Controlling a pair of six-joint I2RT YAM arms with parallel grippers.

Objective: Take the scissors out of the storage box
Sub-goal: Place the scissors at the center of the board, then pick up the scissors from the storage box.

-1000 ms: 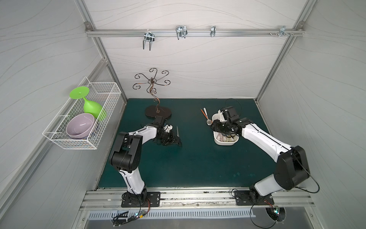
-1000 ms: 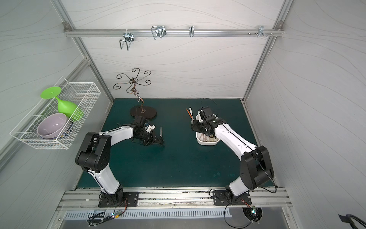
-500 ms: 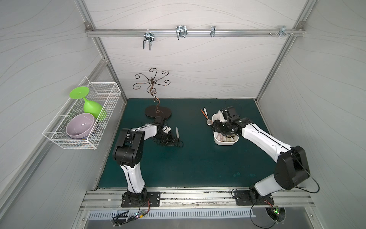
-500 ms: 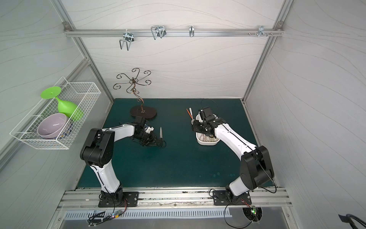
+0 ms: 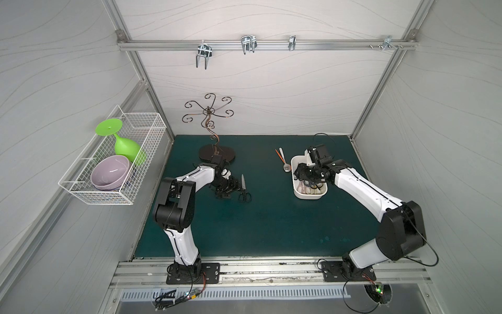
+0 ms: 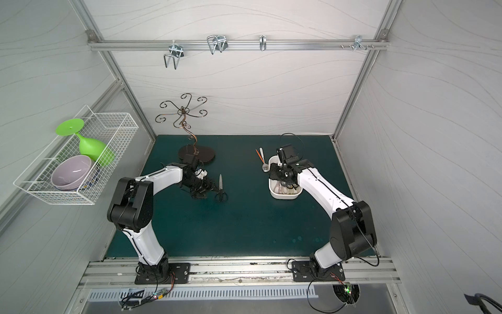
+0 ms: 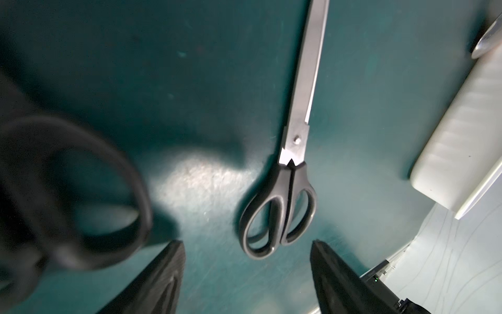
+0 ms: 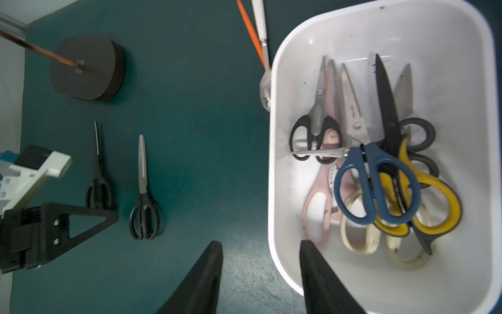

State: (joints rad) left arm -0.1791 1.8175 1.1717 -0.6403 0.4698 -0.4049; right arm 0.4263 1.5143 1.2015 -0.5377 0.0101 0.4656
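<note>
Robotics lab cell: aluminium frame (image 5: 271, 45), white panel walls (image 5: 271, 89), green mat (image 5: 271, 223), arm-mounting rail (image 5: 271, 267).

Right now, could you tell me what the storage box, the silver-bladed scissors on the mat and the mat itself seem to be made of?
Storage box: probably white plastic, smooth and glossy, with soft highlights and rounded moulded corners.
Silver-bladed scissors: blades look like steel, bright with a rivet; handles seem matte black plastic.
Mat: dark green, matte, faintly grained; rubber or vinyl, cannot tell which.
</note>
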